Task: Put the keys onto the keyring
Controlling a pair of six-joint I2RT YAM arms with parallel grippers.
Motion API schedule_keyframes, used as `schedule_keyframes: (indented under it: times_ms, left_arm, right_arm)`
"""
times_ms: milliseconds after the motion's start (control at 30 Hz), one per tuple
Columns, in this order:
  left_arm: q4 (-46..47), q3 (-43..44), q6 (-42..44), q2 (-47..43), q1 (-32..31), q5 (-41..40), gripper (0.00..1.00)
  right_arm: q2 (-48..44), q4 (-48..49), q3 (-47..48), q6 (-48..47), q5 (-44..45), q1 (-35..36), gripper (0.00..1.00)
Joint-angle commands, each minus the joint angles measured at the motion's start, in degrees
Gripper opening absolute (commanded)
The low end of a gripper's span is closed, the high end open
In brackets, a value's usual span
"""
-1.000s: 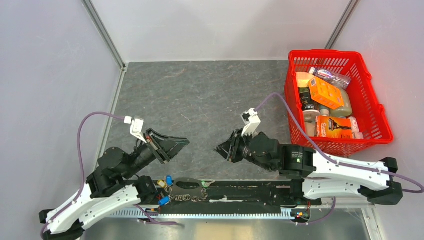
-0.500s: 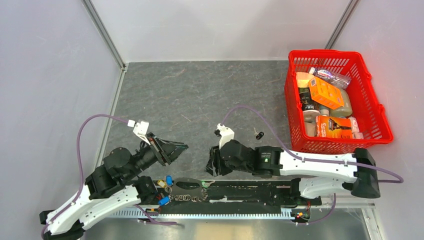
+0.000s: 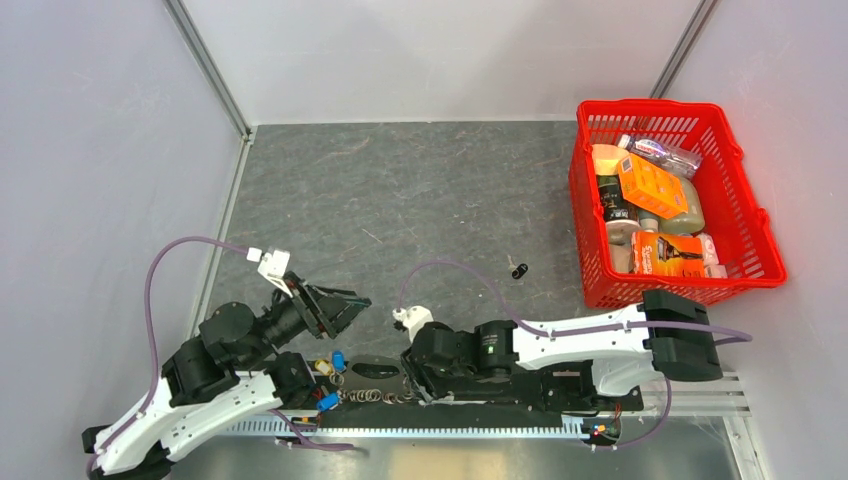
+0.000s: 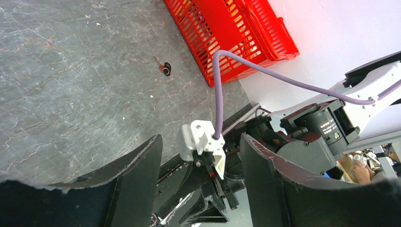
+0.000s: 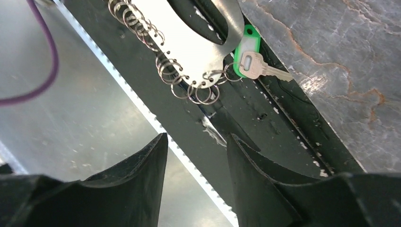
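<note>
The keyring [image 5: 198,42] is lying on the black strip [image 5: 265,123] at the surface's [image 5: 331,71] near edge, one ring carrying a key [image 5: 259,69] beside the green tag [image 5: 246,42]. The right hand [image 5: 196,142] is hovering just above it, jaws wide and empty. The left hand [image 4: 201,142], likewise wide and empty, is facing a black key [image 4: 165,69] near the basket [image 4: 236,28]. Pinning the keyring's plate clear of its rings, then gripping a key by its head, is looking wisest.

Top cam overhead; wrist cams close; top & R share keyring [image 3: 374,370] [image 5: 198,59].
</note>
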Motion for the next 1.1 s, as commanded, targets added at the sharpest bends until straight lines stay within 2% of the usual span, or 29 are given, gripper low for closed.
schedule_keyframes:
  times_ms: [0, 133, 333, 533, 633, 833, 1067]
  left_arm:
    - [-0.98, 0.84, -0.74, -1.10, 0.15, -0.46, 0.71]
    - [-1.79, 1.18, 0.05, -1.45, 0.19, 0.15, 0.81]
    - [-1.82, 1.06, 1.67, -1.83, 0.19, 0.63, 0.83]
    - [-1.80, 0.70, 3.54, -1.40, 0.19, 1.99, 0.83]
    - [-1.77, 1.23, 4.90, -1.70, 0.21, 2.20, 0.83]
    - [-1.64, 1.24, 6.54, -1.62, 0.19, 2.47, 0.83]
    - [-0.72, 0.49, 7.22, -1.31, 0.20, 3.31, 0.84]
  right_arm:
    - [-0.34, -1.53, 3.47, -12.73, 2.69, 1.83, 0.57]
    - [-0.95, -1.68, 2.69, -23.35, 5.12, 3.53, 0.57]
    - [-3.68, 5.47, -3.32, -36.66, 6.78, 5.67, 0.55]
    - [-6.67, 21.61, -14.56, -49.70, 7.87, 6.30, 0.57]
    - [-6.89, 33.67, -20.66, -55.51, 8.38, 7.63, 0.56]
    - [-3.76, 46.29, -24.07, -61.64, 10.27, 8.10, 0.54]
    - [-1.75, 49.95, -23.91, -63.61, 5.72, 8.46, 0.52]
